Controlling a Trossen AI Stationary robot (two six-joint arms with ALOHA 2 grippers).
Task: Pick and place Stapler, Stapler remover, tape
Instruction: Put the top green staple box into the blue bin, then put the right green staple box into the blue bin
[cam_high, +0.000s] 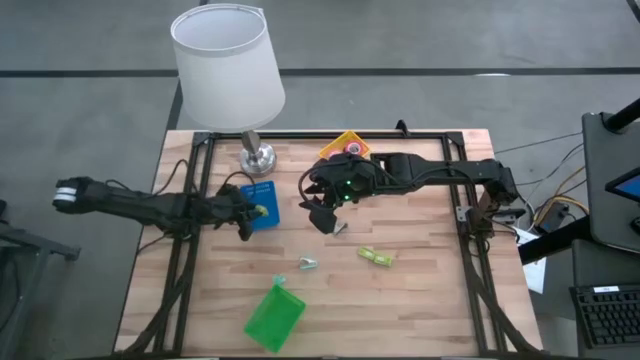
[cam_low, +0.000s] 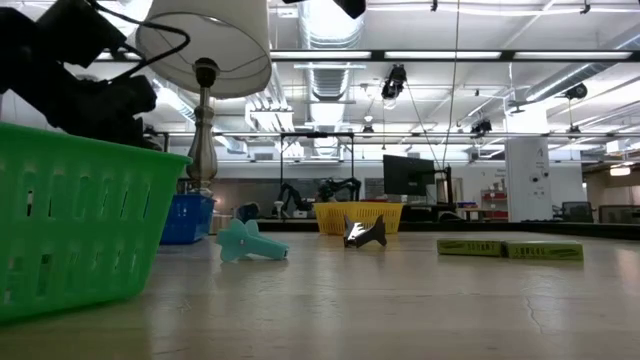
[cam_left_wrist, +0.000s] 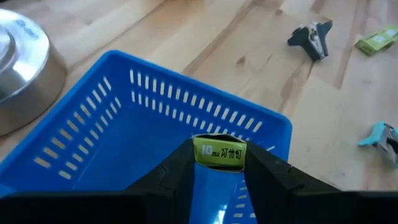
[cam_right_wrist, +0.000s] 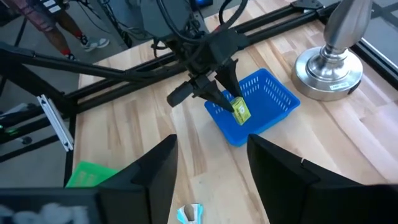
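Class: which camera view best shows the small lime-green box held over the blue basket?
The left wrist view: the small lime-green box sits pinched close up, print visible. The right wrist view shows it distantly, the high view barely, the low view not at all.

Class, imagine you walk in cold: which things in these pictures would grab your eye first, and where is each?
The big white lamp at the table's far edge dominates. Beside its base, the left gripper holds a small yellow-green box over the blue basket. The right gripper hangs open above mid-table, and a green basket stands angled near the front edge.
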